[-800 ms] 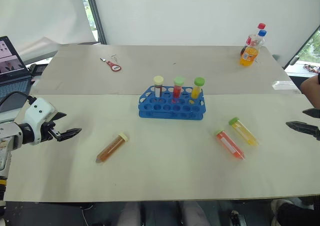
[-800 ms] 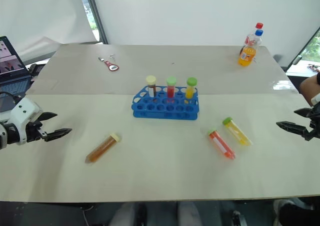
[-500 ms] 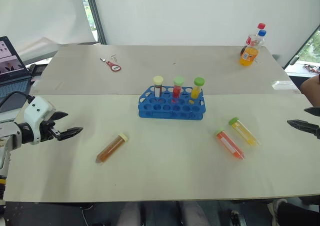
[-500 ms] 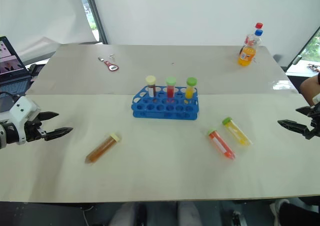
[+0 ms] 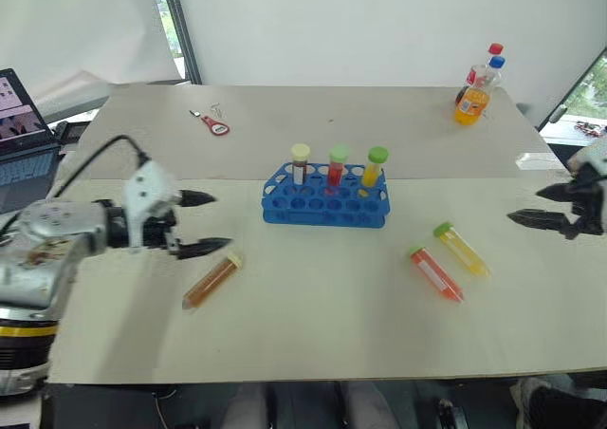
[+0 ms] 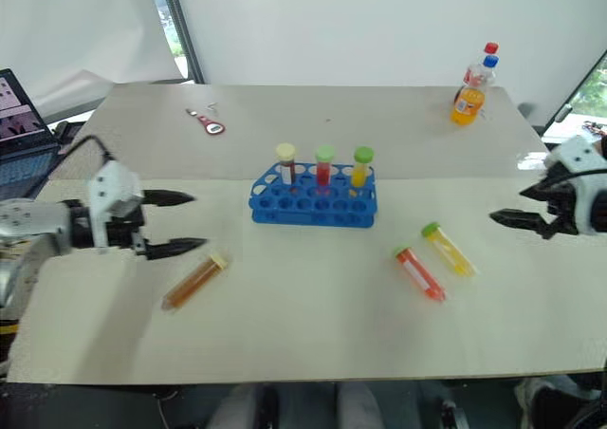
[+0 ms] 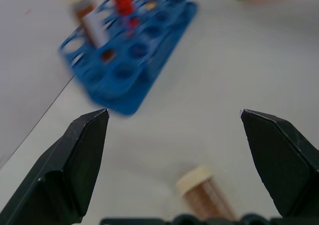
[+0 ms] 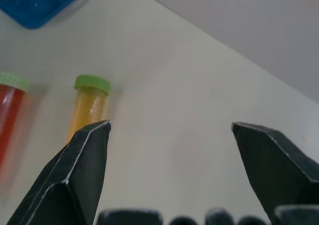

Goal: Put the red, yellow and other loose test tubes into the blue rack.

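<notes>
Left hand (image 5: 207,224), fingers spread, just above and beside amber-brown tube (image 5: 212,280) lying diagonally on worktop (image 5: 313,325). Right hand (image 5: 529,207), likewise spread, well apart from it, nearer yellow tube (image 5: 462,249).

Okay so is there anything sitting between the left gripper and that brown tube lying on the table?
Nothing visible does. The left gripper is open, just above and beside the amber-brown tube, with only bare table between them. The blue rack stands off to the side, out of that path.

A lab test bench — tube rack (image 5: 325,201), laptop (image 5: 21,130), white backdrop.
</notes>
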`<state>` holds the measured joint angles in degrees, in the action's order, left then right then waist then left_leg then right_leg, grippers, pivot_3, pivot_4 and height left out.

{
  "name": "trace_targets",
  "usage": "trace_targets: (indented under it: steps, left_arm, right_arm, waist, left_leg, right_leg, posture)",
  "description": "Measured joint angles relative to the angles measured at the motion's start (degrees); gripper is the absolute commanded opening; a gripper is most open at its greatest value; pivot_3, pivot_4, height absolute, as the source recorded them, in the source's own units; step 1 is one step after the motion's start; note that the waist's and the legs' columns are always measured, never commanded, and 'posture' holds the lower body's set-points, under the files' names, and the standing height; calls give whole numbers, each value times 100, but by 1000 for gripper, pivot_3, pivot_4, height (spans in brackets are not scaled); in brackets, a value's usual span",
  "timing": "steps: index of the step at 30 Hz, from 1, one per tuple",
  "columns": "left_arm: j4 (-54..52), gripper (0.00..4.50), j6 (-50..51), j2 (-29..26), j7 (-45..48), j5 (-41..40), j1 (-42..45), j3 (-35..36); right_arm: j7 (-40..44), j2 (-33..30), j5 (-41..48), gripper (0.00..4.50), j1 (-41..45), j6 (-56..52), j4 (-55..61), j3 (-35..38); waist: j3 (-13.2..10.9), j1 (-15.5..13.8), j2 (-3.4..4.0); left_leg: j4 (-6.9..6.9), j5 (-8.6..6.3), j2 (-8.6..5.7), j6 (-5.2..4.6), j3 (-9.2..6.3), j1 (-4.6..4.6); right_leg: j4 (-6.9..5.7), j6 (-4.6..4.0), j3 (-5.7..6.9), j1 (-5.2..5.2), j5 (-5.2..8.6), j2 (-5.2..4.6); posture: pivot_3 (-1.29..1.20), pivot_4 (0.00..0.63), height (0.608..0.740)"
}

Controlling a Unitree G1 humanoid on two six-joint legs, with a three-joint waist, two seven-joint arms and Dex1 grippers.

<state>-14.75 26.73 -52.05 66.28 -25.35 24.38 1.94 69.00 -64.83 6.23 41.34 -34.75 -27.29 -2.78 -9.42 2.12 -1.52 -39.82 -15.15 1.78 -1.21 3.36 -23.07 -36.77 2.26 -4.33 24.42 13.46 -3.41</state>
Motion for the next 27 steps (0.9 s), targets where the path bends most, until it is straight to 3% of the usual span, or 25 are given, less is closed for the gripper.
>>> trace_targets:
  steps: [6, 16, 19, 25, 27]
  left_arm:
    - [-611, 4492, 83, 304, 219, -159, 332, -671]
    - [-955, 4492, -67, 479, 294, -36, 463, -1137]
    - [-1003, 4500, -68, 479, 215, 49, 364, -1139]
    - [-1079, 4500, -96, 487, 122, 113, 206, -1142]
    - [-1078, 4500, -99, 528, 72, 121, 200, -1141]
  right_arm:
    - [174, 606, -577, 4297, 794, -1039, -190, -1193]
    - [619, 1366, -1405, 4297, 1708, -738, -1844, -2167]
    - [815, 1476, -1576, 3493, 1807, -541, -2211, -2314]
    - [960, 1653, -1706, 1389, 1899, -396, -2496, -2328]
    - [982, 1672, -1737, 967, 1899, -346, -2496, -2325]
  waist:
    - [-1, 0, 0]
    - [-2, -40, 2]
    - [-2, -39, 2]
    - [-2, -31, 2]
    - [-1, -34, 2]
  left_leg:
    - [-3, 0, -5, 0, -3, -14]
    - [-5, 0, -7, -1, -10, -19]
    - [-5, 0, -7, -1, -11, -19]
    - [-6, 0, -6, -1, -13, -16]
    - [-7, 0, -6, -1, -15, -16]
  right_leg:
    - [5, 0, 0, 9, 0, 0]
    - [8, 0, 9, 9, 0, -1]
    - [7, 0, 9, 9, 0, -1]
    - [4, 0, 11, 8, 0, 0]
    - [4, 0, 12, 6, 0, -1]
  posture:
    - [0, 150, 733]
    - [0, 150, 733]
    - [0, 150, 733]
    - [0, 150, 733]
    - [0, 150, 733]
